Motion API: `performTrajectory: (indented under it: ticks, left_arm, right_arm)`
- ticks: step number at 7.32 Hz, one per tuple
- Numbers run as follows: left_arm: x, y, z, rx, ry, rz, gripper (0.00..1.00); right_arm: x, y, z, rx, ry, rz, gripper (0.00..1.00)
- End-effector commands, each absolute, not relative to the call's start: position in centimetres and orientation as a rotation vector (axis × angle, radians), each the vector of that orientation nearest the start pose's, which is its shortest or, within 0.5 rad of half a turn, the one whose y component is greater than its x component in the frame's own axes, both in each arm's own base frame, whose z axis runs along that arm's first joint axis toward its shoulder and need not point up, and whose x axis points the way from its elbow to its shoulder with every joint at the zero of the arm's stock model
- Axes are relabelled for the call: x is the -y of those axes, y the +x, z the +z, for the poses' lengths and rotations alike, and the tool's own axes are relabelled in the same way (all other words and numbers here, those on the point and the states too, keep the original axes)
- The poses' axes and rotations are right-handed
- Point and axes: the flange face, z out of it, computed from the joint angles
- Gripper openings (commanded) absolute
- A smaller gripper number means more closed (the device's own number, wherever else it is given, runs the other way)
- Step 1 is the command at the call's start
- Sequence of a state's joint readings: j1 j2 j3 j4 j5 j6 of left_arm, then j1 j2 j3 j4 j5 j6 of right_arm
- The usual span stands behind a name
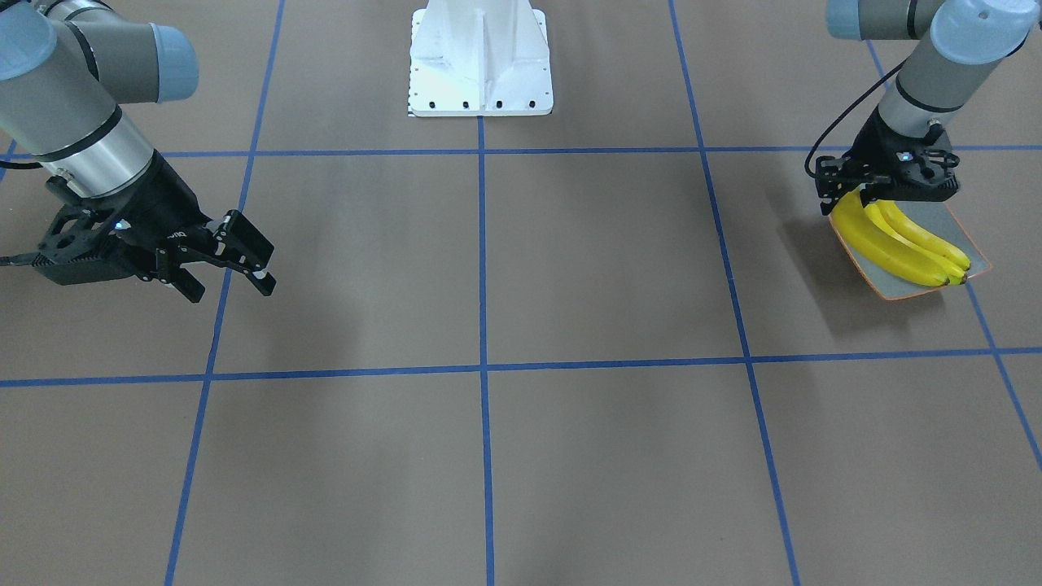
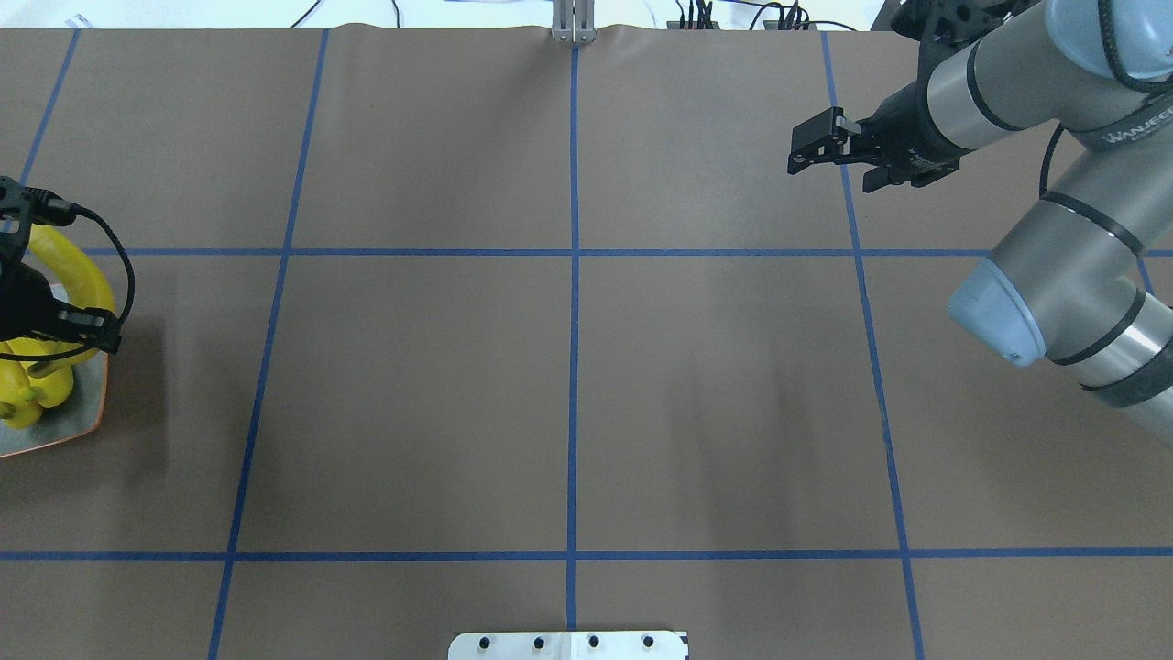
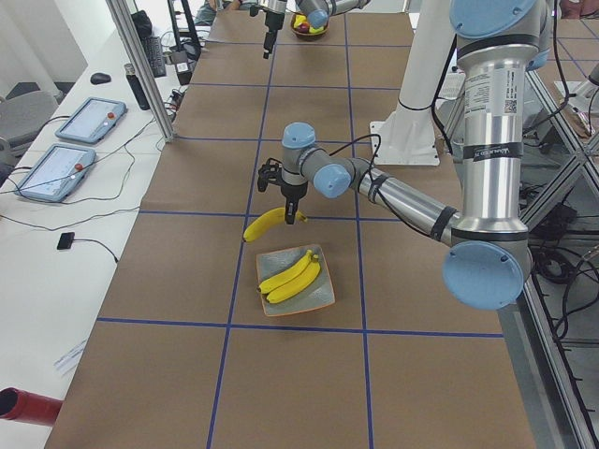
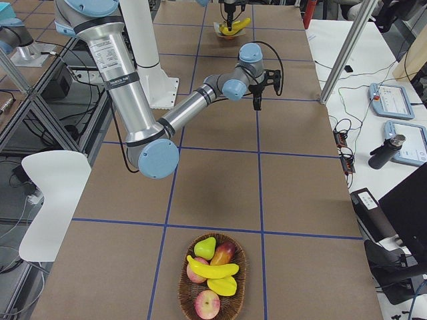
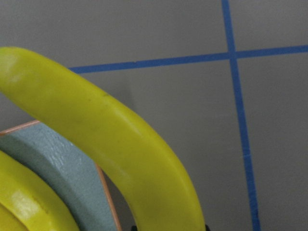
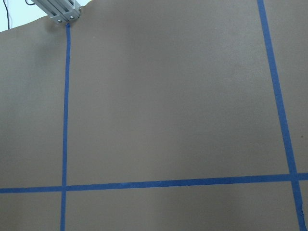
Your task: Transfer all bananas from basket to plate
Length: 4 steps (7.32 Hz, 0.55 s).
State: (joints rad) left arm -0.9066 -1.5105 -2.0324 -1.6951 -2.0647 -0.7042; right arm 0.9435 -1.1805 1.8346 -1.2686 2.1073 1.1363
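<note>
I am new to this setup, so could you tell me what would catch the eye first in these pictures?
The left gripper grips a bright yellow banana over the edge of the plate, where two bananas already lie. At the table's other end a basket of fruit holds another banana, and the right gripper hangs open and empty.

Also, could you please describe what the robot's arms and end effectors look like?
The left arm and right arm are silver-grey tubes with pale blue joint caps. The left end effector and right end effector are black and two-fingered; a black cable loops by the left wrist.
</note>
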Motion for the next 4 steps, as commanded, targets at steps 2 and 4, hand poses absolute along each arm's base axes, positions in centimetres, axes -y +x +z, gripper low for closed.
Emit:
performTrajectory:
  ticks: [2, 4]
  left_arm:
    - [42.3, 22.4, 48.2, -0.66, 0.05, 0.106, 0.0]
    - [42.2, 22.4, 50.0, -0.639, 0.021, 0.097, 0.0]
  right_arm:
    - [53.4, -28.4, 28.9, 1.028, 0.208, 0.208, 1.0]
    - [53.3, -28.4, 29.2, 1.026, 0.206, 0.209, 1.0]
